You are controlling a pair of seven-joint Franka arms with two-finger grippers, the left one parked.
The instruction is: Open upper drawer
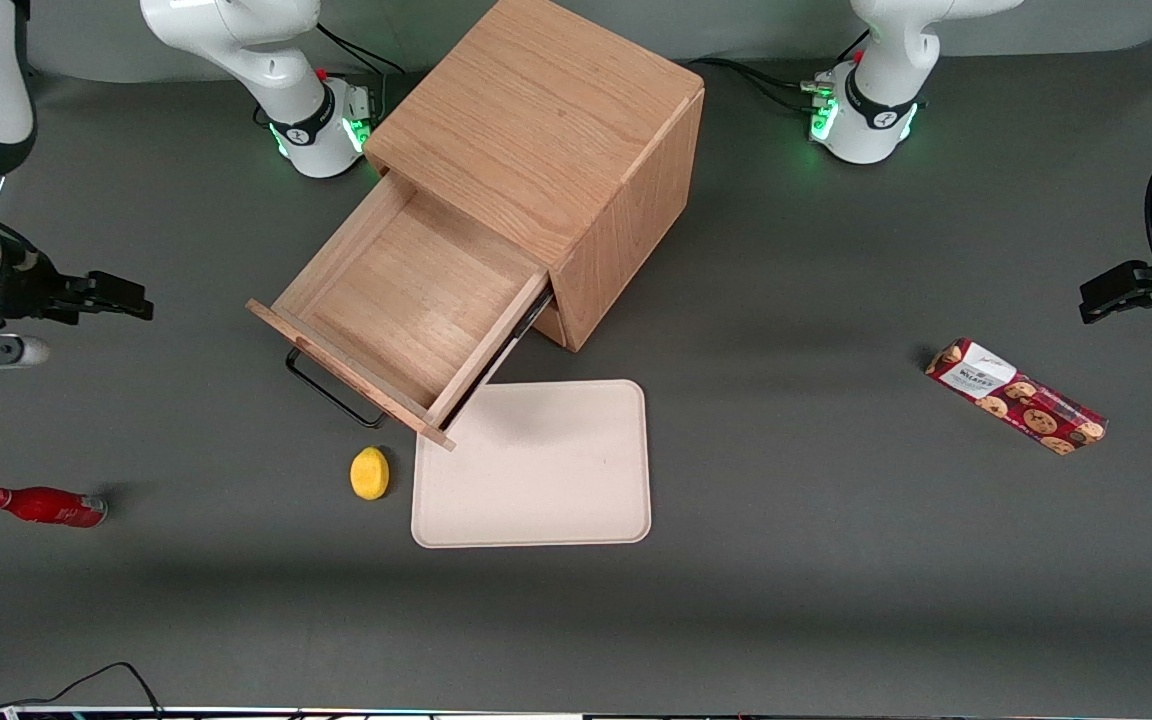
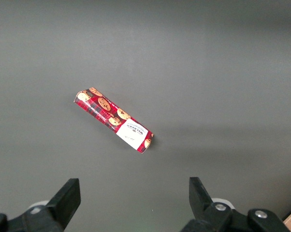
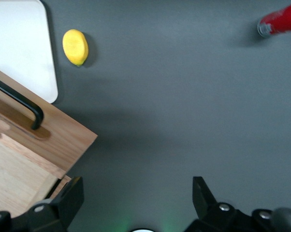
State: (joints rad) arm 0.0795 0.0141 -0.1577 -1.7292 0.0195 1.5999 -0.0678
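Observation:
The light oak cabinet (image 1: 546,130) stands at the middle of the table. Its upper drawer (image 1: 406,290) is pulled far out and its inside is bare. The thin black bar handle (image 1: 331,390) hangs on the front panel. The drawer front (image 3: 58,135) and handle (image 3: 20,101) also show in the right wrist view. The bottom drawer is hidden under the open one. My right gripper (image 1: 136,300) hovers over the bare table toward the working arm's end, well apart from the drawer front. It is open and empty (image 3: 136,193).
A yellow lemon (image 1: 369,473) (image 3: 75,47) lies beside a cream tray (image 1: 536,465) (image 3: 20,43), both in front of the open drawer. A red bottle (image 1: 44,506) (image 3: 281,21) lies toward the working arm's end. A cookie pack (image 1: 1016,396) (image 2: 114,119) lies toward the parked arm's end.

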